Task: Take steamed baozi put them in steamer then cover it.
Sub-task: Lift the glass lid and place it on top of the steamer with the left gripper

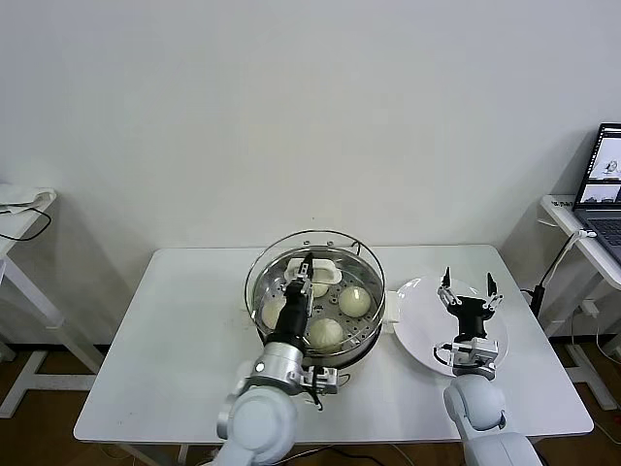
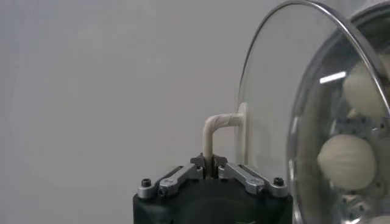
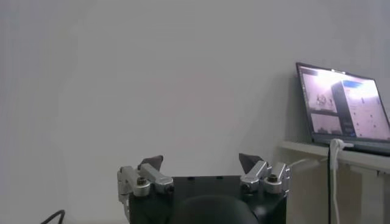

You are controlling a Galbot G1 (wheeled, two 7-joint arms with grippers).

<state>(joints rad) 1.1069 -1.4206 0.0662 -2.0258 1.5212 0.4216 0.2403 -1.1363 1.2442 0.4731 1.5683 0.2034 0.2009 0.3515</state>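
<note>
The steamer (image 1: 366, 342) stands in the middle of the white table. Several steamed baozi lie on its tray, among them one (image 1: 355, 300) at the right and one (image 1: 326, 333) at the front. The clear glass cover (image 1: 349, 254) hangs over the pot. My left gripper (image 1: 307, 265) is shut on its cream-white handle (image 1: 318, 271). In the left wrist view the handle (image 2: 220, 122) runs down between the shut jaws of the gripper (image 2: 210, 164), and baozi (image 2: 346, 161) show through the glass (image 2: 274, 91). I cannot tell whether the cover's rim touches the pot. My right gripper (image 1: 468, 287) stands open and empty above the plate.
A flat white plate (image 1: 417, 316) lies to the right of the steamer, under the right gripper (image 3: 201, 161). A laptop (image 1: 606, 180) with a cable sits on a side table at far right. Another small table (image 1: 19, 209) stands at far left.
</note>
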